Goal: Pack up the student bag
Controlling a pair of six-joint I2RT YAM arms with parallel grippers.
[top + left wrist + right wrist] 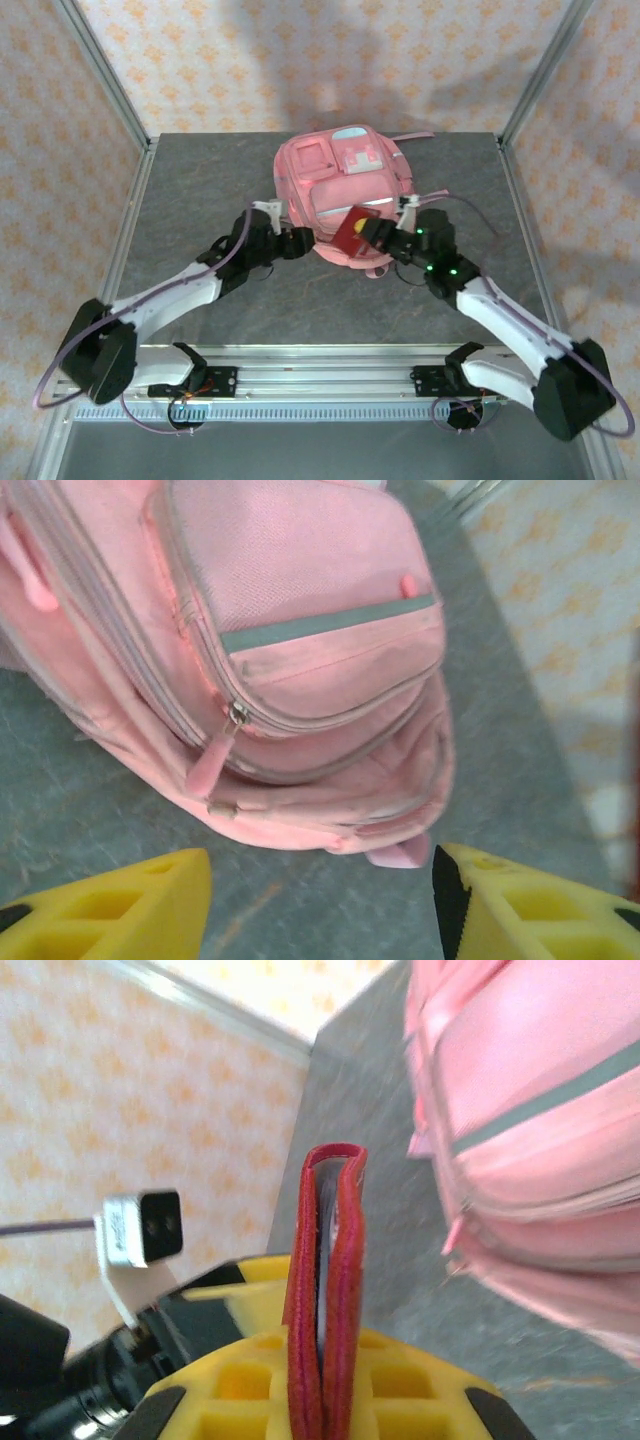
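Right gripper [378, 233] is clamping a red booklet [325, 1260] by the student bag [340, 185]; left gripper [320, 905] is standing open.
In the top view the pink student bag is lying at the upper centre of the frame on the grey tabletop [200, 190], pockets facing up. At its lower right edge the right gripper is pinching the thin booklet between yellow fingers [420, 1405]. At the bag's lower left the left gripper is hovering with jaws spread wide, holding nothing.
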